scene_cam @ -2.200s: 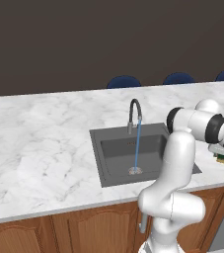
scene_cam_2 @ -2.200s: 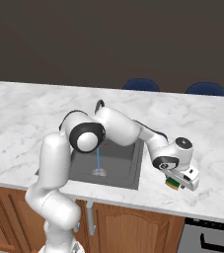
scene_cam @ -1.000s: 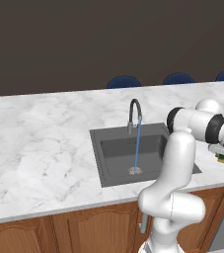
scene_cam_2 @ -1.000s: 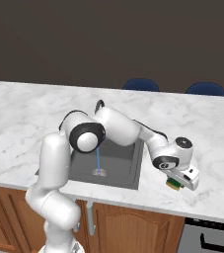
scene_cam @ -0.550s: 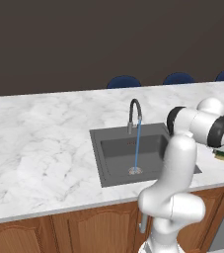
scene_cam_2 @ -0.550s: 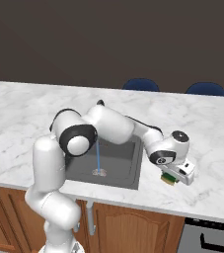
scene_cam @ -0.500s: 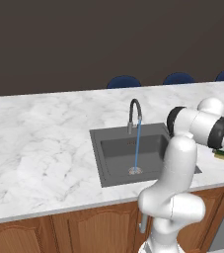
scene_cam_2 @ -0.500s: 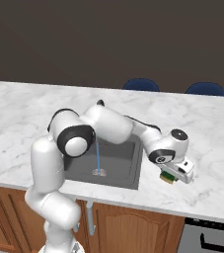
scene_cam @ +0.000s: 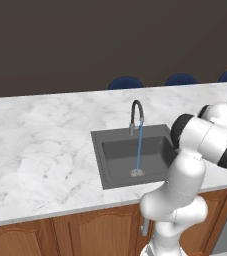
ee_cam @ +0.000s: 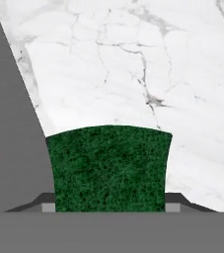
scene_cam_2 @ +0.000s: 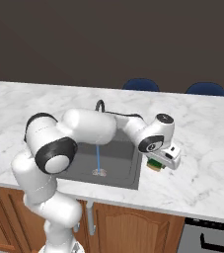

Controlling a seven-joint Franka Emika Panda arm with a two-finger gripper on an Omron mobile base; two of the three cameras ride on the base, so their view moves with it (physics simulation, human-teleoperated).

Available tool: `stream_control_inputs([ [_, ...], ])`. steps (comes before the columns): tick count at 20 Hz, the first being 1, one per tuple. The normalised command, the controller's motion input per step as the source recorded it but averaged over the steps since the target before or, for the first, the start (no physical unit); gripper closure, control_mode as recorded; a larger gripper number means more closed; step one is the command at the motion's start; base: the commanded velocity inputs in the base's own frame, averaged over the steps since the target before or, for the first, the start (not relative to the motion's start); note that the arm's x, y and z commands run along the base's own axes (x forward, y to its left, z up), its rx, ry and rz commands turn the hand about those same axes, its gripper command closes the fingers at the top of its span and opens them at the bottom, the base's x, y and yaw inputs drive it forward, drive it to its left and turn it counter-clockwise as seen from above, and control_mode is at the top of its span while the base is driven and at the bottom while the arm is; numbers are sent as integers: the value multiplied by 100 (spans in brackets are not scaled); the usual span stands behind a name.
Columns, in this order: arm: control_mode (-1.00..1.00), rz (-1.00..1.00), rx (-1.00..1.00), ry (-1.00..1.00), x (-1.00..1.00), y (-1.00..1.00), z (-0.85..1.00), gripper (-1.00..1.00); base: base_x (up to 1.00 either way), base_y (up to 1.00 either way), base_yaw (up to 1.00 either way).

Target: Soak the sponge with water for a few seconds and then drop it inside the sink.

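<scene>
The robot's gripper, jaws closed on the green sponge, holds it above the marble counter just right of the sink, likely bound for the water from the faucet.

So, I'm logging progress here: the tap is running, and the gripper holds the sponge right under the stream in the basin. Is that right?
Not quite. The tap is running and the gripper does hold the sponge, but not under the stream. In the right base view the sponge sits beside the sink, over its right edge and the marble counter, well clear of the water.
</scene>
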Motion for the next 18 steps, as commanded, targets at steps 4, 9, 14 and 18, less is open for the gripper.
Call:
stream_control_inputs([
  [4,-100,19,0,0,-8,60,2,100,0,0,0],
  [9,-100,24,0,0,-12,53,3,100,0,0,0],
  [14,-100,31,0,0,-4,28,23,100,0,0,0],
  [18,-100,34,0,0,0,13,23,100,0,0,0],
])
